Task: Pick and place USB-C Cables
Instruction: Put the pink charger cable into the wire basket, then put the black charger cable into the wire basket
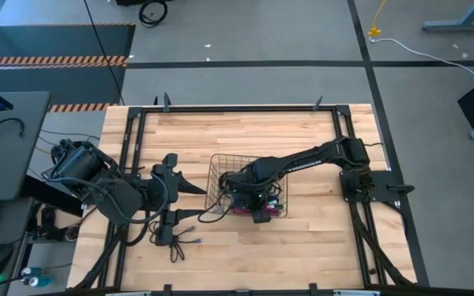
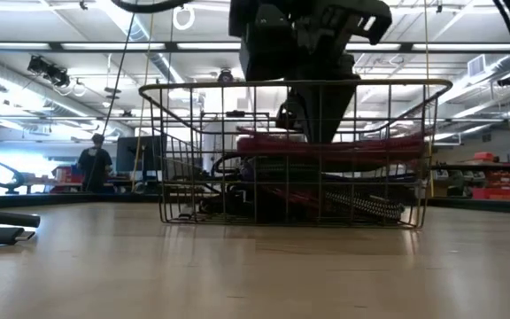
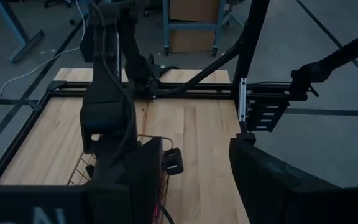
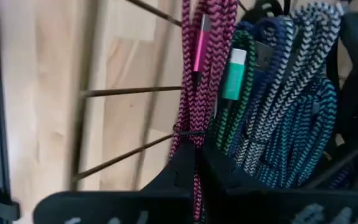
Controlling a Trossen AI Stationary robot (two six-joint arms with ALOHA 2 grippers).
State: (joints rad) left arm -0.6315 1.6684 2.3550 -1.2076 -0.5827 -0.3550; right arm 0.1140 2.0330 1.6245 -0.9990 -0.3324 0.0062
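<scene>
USB-C cables (image 4: 272, 106) lie bundled inside the wire basket (image 1: 217, 168). Right gripper (image 4: 197, 163) is down among them, fingers closed on the magenta cable (image 4: 211, 74). Judged step: placing. Next: open and let go of the cable. Left gripper (image 3: 194, 168) waits parted beside the basket.

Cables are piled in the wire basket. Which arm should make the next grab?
The right. Its hand is already down inside the wire basket, fingertips against the magenta cable. The left hand waits outside the basket's left wall, fingers spread, and a black cable lies on the table nearer to it.
</scene>
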